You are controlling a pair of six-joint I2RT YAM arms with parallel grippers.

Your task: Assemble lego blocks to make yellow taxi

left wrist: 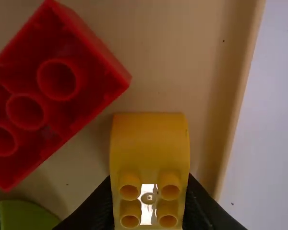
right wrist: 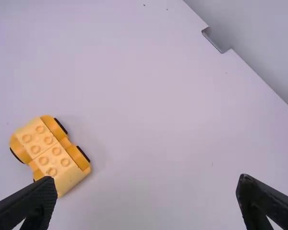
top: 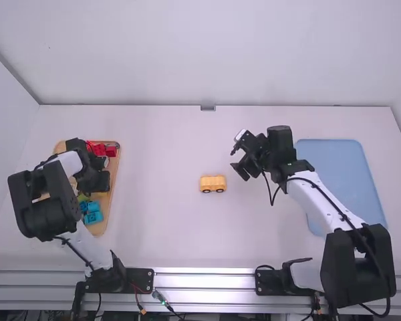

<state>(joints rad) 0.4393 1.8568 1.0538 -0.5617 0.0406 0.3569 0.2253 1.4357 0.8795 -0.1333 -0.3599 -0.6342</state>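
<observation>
Red block [left wrist: 43, 52] cut off, green piece [left wrist: 29, 218] cropped, tray [top: 113, 170] part-hidden by left arm [top: 45, 194]

The yellow block [left wrist: 150, 143] looks like smooth plastic (the car base [right wrist: 50, 152] does too), the table [top: 167, 147] matt.

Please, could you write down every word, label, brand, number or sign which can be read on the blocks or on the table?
Readable text: none.
Yellow wheeled base: plain studs, no lettering seen.
Yellow block in the left gripper: no lettering seen.
Red block: no lettering seen on its underside.
Blue blocks: too small to tell.
Table: no sign seen.
</observation>
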